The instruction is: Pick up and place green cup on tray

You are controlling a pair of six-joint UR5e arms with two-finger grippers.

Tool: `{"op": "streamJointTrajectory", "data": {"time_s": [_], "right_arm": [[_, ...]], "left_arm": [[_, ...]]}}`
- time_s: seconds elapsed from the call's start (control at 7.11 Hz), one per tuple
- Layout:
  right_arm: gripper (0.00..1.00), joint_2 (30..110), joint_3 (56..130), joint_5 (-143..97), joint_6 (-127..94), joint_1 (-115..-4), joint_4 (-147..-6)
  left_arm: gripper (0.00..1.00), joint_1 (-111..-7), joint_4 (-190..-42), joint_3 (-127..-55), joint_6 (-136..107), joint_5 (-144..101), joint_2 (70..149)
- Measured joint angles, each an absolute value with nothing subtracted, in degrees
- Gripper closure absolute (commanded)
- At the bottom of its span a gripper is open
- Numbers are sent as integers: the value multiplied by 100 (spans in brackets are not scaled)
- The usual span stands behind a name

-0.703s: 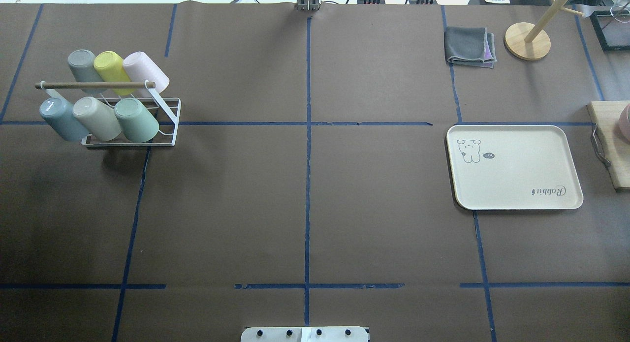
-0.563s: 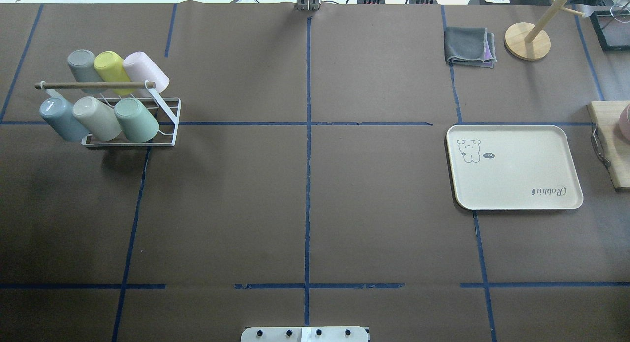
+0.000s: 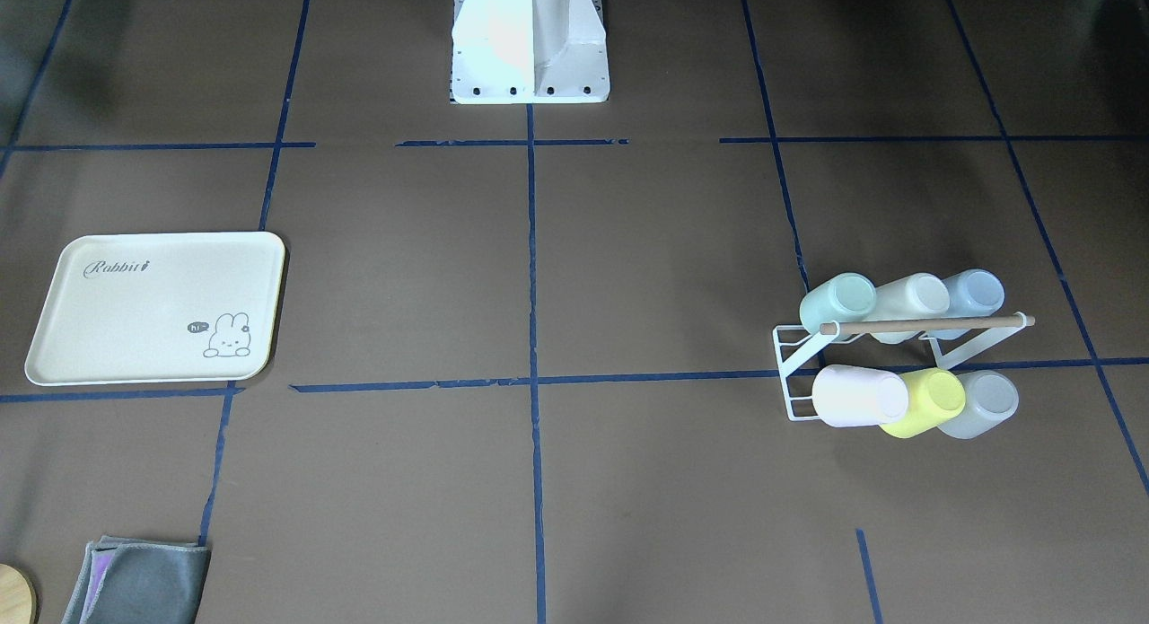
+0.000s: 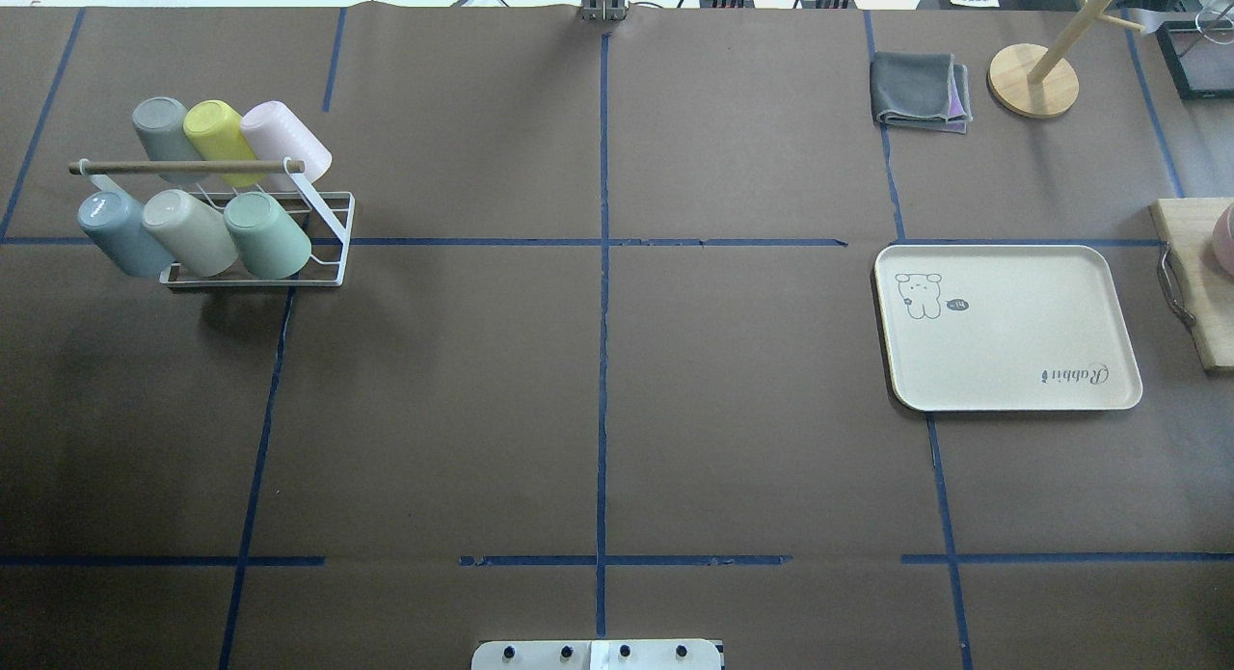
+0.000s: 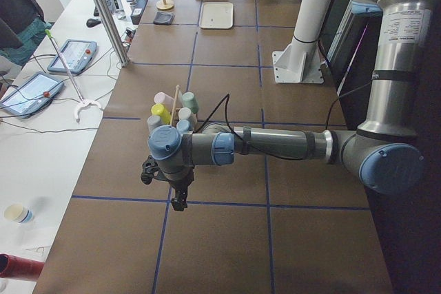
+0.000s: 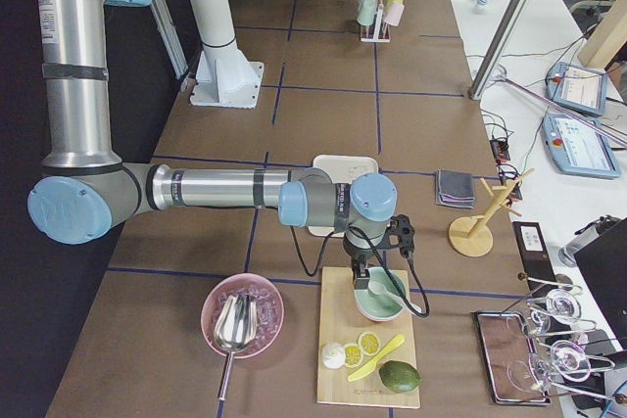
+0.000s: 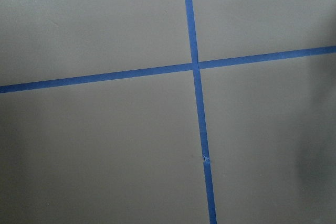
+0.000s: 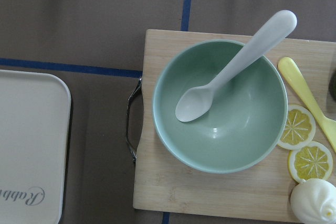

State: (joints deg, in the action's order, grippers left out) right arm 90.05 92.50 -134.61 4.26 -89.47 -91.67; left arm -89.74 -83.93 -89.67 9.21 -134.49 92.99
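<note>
Closest in, the left arm [image 5: 275,144] lies stretched out level and low over the counter [image 4: 434,410]. Its wrist is bent so the left tool [image 5: 176,197] points straight down above a crossing of blue tape, just short of the rack [image 4: 323,228]. I cannot tell from here whether that tool's fingers are apart or together; its own camera sees only bare counter and tape. The right arm [image 6: 216,188] has the same pose at the other end, forearm level and wrist turned down. The right tool [image 6: 372,266] hangs over a pale green bowl [image 8: 220,106] with one white spoon [image 8: 231,66] in it, on a wooden board [image 8: 157,182]. I cannot tell its fingers' state either.

Further out on the robot's left stands the one white wire rack, holding six cups in two rows of three. The green cup [image 4: 265,231] is the end cup of the row nearer the robot, on the end toward the counter's middle. A cream cup [image 4: 188,231] is just beside it. It sits mouth down on the rack with its base up. Its long axis is tilted, the base leaning toward the robot's left end of the counter, as with the other five.

Well apart, on the robot's right, the single tray [image 4: 1012,352] lies flat with its long side along the counter. Beyond it at the far edge is one folded grey cloth [image 4: 916,90].
</note>
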Motion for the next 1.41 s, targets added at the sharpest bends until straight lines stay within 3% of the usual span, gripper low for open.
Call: {"op": "streamJointTrajectory", "data": {"time_s": [0.98, 1.41], "right_arm": [[1, 8958, 9396, -13502, 205, -8847, -9144], [1, 9359, 9455, -13525, -1863, -8208, -7459]], "left_arm": [[0, -8972, -8394, -8988, 917, -13456, 9307], [0, -8973, -8394, -8994, 914, -13456, 9308]]}}
